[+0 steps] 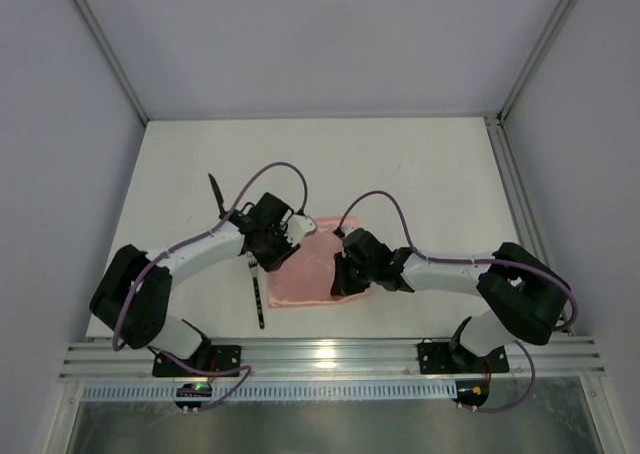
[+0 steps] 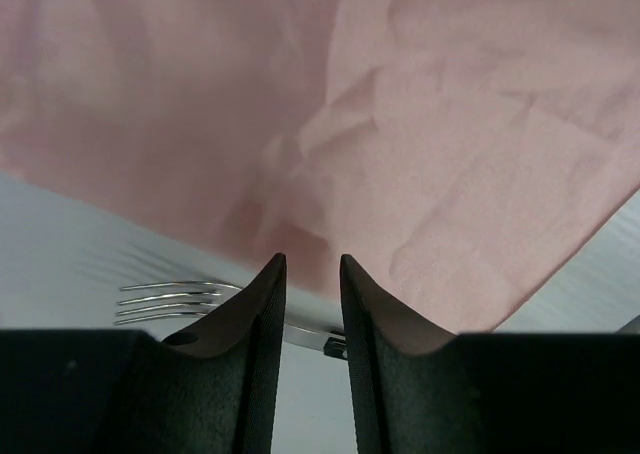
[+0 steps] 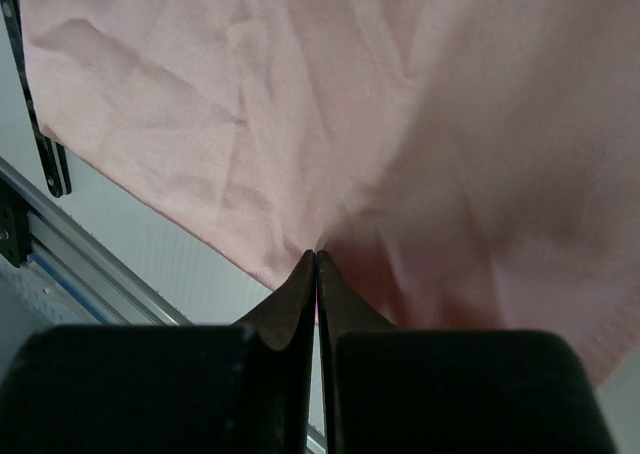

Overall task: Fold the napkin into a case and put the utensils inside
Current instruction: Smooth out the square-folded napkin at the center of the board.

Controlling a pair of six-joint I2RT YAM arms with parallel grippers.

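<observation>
The pale-pink napkin [image 1: 312, 266] lies rumpled on the table between my two arms, and it fills the left wrist view [image 2: 430, 124]. My right gripper [image 1: 346, 274] [image 3: 316, 254] is shut on the napkin's [image 3: 300, 104] near edge, and the cloth bunches toward its tips. At the napkin's left edge my left gripper [image 1: 277, 254] [image 2: 312, 259] stands open with nothing between its fingers. The fork [image 1: 257, 292] lies just left of the cloth, its silvery tines [image 2: 170, 302] beside the left finger. The black knife [image 1: 216, 193] lies farther back on the left.
An aluminium rail [image 1: 330, 357] runs along the table's near edge, close to the fork's dark handle [image 3: 45, 159]. Frame posts stand at the back corners. White tabletop [image 1: 400, 164] stretches behind the napkin.
</observation>
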